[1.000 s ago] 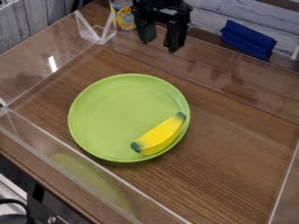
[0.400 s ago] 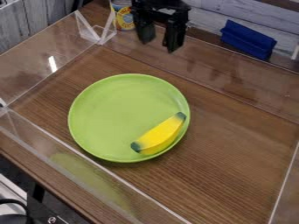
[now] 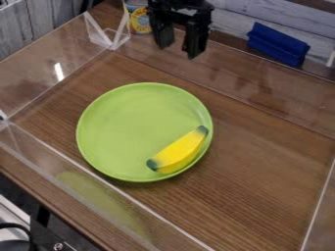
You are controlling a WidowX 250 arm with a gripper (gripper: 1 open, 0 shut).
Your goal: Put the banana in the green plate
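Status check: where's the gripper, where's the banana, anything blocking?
Gripper open, empty, raised at the far side of the table. Banana lying inside the green plate, near its right rim. Nothing in the way.

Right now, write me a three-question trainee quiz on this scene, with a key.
1. True or false: the banana lies inside the green plate.
2. The gripper is: A) shut on the banana, B) open and empty, above the far edge of the table, C) resting on the plate.
3. Which side of the plate holds the banana, as the camera sees it?

Key: 1 true. 2 B. 3 the lower right, near the rim.
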